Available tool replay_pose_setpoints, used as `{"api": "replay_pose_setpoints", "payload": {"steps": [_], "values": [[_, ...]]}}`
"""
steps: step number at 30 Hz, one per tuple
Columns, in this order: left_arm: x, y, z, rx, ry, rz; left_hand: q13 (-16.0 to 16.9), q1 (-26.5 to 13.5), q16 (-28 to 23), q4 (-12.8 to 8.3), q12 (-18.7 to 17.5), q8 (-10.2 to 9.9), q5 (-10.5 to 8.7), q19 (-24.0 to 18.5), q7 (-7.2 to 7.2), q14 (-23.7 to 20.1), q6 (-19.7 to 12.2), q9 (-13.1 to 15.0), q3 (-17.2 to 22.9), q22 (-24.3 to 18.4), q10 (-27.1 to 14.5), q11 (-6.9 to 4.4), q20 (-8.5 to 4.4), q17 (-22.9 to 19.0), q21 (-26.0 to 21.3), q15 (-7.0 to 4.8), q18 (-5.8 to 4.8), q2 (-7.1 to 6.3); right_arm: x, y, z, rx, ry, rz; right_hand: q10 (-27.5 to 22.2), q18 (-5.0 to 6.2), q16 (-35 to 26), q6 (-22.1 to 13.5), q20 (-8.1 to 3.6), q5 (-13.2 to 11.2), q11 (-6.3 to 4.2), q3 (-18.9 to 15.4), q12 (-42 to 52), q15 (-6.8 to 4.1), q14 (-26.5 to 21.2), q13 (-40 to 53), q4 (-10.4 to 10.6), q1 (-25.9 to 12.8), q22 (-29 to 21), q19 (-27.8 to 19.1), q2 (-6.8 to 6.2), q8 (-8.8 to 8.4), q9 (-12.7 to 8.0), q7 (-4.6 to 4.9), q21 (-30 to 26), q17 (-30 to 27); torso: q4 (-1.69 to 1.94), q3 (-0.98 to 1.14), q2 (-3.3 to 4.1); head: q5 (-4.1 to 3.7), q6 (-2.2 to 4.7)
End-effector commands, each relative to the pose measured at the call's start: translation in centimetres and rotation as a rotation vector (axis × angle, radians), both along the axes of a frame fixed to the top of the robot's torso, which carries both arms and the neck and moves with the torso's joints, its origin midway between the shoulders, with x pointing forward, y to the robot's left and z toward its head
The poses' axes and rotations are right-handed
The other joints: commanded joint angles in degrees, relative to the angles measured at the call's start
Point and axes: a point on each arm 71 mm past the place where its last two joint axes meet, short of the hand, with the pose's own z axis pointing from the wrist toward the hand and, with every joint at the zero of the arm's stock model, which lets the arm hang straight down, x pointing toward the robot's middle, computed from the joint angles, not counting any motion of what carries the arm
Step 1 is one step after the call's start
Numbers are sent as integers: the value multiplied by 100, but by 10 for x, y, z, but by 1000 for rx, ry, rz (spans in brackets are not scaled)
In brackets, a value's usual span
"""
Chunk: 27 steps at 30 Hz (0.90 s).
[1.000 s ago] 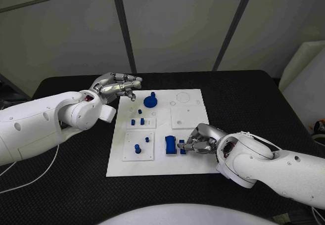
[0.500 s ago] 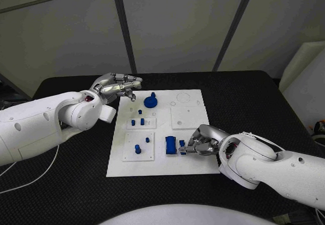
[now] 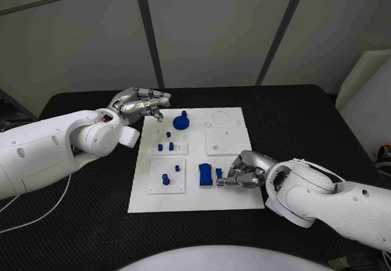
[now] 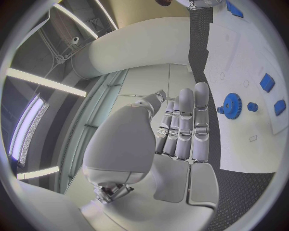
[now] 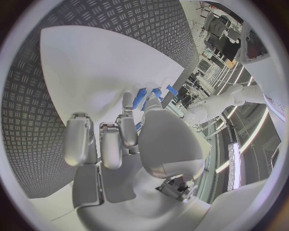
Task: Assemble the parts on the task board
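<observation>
The white task board (image 3: 231,122) lies in the middle of the black table. A blue gear (image 3: 182,121) stands near its far left corner, also in the left wrist view (image 4: 231,102). Small blue pegs (image 3: 165,147) and two more (image 3: 166,179) stand in the left panels. A tall blue block (image 3: 205,174) stands at the near middle, with a small blue part (image 3: 219,171) beside it. My right hand (image 3: 243,169) is held above the board with its fingertips at that small part (image 5: 139,98); a grip is hidden. My left hand (image 3: 142,102) hovers by the board's far left corner, holding nothing.
A square raised plate (image 3: 226,141) and round recesses (image 3: 220,118) take up the board's right half. Black table (image 3: 299,115) surrounds the board, and a white cable (image 3: 38,216) trails at the near left.
My right hand has drawn back slightly toward the near right, leaving the small blue part more exposed beside the tall block. The left hand has stayed still.
</observation>
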Motion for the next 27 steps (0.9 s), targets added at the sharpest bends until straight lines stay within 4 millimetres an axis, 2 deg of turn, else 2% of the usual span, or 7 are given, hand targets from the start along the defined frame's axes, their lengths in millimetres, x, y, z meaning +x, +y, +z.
{"api": "replay_pose_setpoints", "payload": {"steps": [1,11,18,27], "values": [[0,-1,1,-4,-2,-13,-9,-12,-15,11,35,37,35,23,-9,-39,-29,-9,-18,-9,-27,-7,14,-9,-23,14,-101,43,0,1,-1,-9,1,26,18,-40,34,-57,-9,3,15,-24,-10,-13,515,218,-33,78,361,0,49,29,15,-7,6,1001,3,4,3,0,-7],[0,-2,1,-4,-1,-15,-9,-12,-15,11,35,37,35,23,-9,-39,-29,-9,-18,-9,-27,-7,14,-9,-23,14,-101,43,4,5,-3,-23,-17,48,23,-41,36,-85,-18,26,-2,3,0,-27,516,235,-183,427,370,4,120,69,56,-25,8,1009,7,5,3,9,-29],[0,-2,1,-4,-1,-16,-9,-12,-15,11,35,37,35,23,-9,-39,-29,-9,-18,-9,-27,-7,14,-9,-23,14,-101,43,6,8,-3,-28,-36,55,25,-41,40,-97,-27,42,-13,27,2,-37,518,242,-297,646,374,5,155,87,75,-37,7,1016,-8,3,-1,10,-35],[0,-2,0,-4,0,-16,-9,-12,-15,11,35,37,35,23,-9,-39,-29,-9,-18,-9,-27,-7,14,-9,-23,14,-101,43,3,8,2,-4,-55,56,23,-40,31,-117,-27,360,-3,-96,-17,-31,515,237,-195,543,371,1,162,97,87,-24,-1,1002,-6,5,-5,1,-19]]}}
